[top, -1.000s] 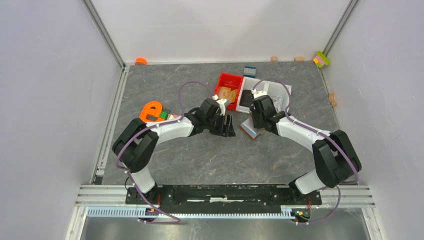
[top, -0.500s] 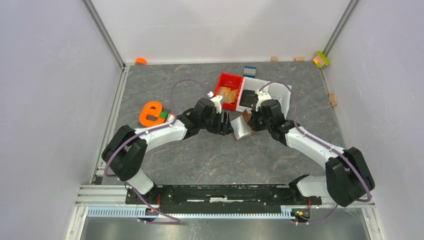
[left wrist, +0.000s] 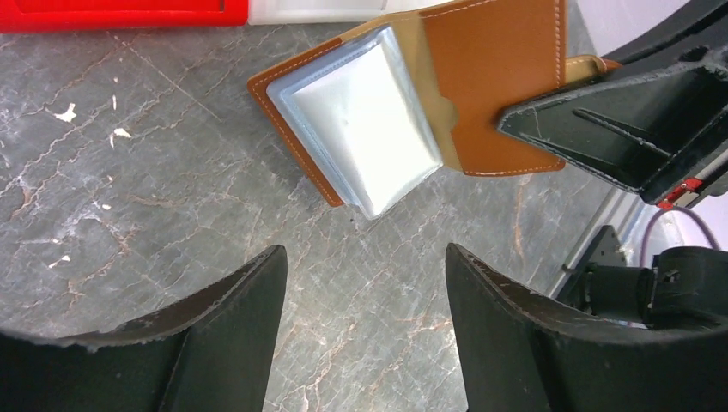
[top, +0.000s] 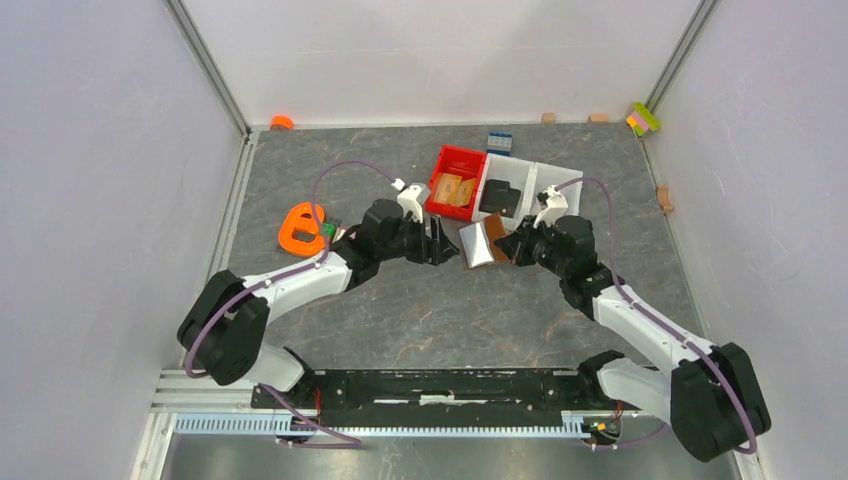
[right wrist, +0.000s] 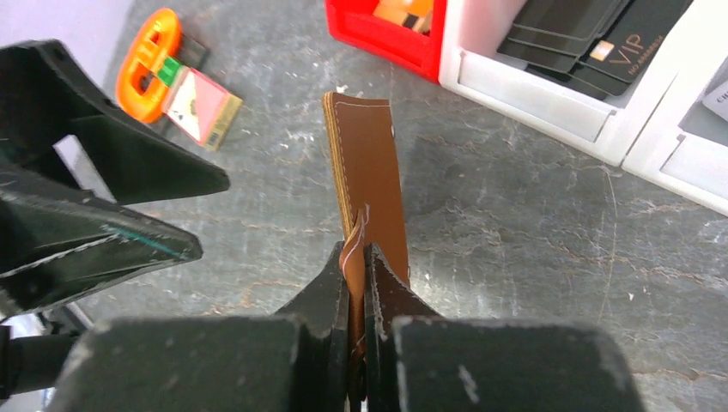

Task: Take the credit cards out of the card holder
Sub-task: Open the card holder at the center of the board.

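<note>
The brown card holder (top: 483,242) is held off the table on edge, with my right gripper (top: 517,247) shut on its strap end (right wrist: 371,172). In the left wrist view its open face (left wrist: 502,77) shows a pale silvery plastic sleeve inside the leather. Orange-tan cards are visible in the red bin. My left gripper (top: 445,243) stands open just left of the holder, and nothing lies between its fingers (left wrist: 365,253). In the right wrist view the right jaws (right wrist: 356,253) pinch the leather tightly.
A red bin (top: 460,165) and a white tray (top: 530,185) holding black cards sit just behind the holder. An orange letter shape (top: 303,225) lies beside the left arm. A blue block (top: 499,141) and small blocks lie along the back edge.
The right gripper closed on the card holder, raised it from the table and turned it toward the left gripper. The left gripper shifted slightly left and stayed open.
</note>
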### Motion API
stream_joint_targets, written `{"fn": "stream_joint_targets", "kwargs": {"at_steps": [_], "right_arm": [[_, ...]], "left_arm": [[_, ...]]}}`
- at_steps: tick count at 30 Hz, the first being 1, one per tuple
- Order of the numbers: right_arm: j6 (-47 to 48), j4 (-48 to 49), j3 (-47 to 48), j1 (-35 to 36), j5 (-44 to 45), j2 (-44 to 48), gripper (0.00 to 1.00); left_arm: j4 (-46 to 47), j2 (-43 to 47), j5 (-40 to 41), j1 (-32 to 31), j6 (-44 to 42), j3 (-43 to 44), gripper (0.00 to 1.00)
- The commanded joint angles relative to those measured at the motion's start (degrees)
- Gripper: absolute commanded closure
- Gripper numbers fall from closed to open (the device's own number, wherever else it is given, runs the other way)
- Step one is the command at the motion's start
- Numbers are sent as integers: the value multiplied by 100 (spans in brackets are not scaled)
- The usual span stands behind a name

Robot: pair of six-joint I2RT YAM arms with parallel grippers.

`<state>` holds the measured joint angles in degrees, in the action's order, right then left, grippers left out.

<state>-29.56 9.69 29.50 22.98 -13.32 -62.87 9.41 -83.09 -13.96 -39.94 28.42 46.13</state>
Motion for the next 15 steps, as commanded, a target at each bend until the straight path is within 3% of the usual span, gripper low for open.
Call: {"fn": "stream_joint_targets", "kwargs": {"at_steps": [1, 15], "right_arm": [[-467, 1043, -213, -121, -366, 447, 100], [-1106, 1861, -800, -347, -645, 1669, 100]], "left_arm": [[644, -38, -503, 206, 422, -79, 26], [2528, 262, -1488, 633, 1165, -887, 28]]}}
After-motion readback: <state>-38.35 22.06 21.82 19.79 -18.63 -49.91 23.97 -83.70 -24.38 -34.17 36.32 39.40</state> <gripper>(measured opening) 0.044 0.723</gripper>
